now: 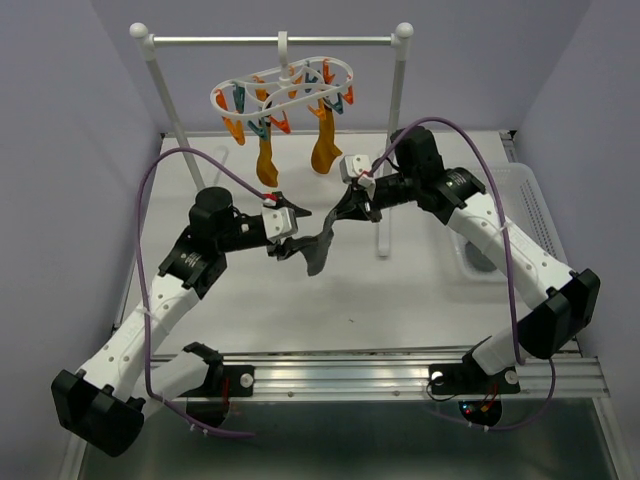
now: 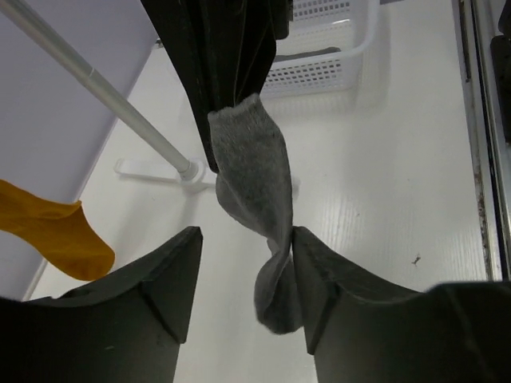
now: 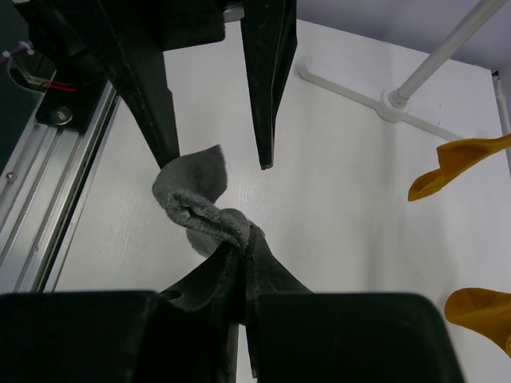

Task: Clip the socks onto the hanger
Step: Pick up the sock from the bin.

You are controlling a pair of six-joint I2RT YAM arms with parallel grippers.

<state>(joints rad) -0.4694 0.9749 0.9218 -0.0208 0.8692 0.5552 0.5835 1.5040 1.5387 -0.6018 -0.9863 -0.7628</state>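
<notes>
the right pincer [image 3: 242, 254] is clamped shut on one end of a dark grey sock [image 3: 194, 195], held in the air above the middle of the tabletop [image 1: 400, 300]. the left pincer [image 2: 246, 239] stands partly open around the sock's other end, one finger touching it. two mustard socks [image 1: 266, 160] hang clipped to the hanger [image 1: 285, 100] over the far edge.

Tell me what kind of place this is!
Probably a robot lab booth, not a home: two robot arms bolted to a white table, plain walls around, and a rail holding a clip hanger with orange socks.
</notes>
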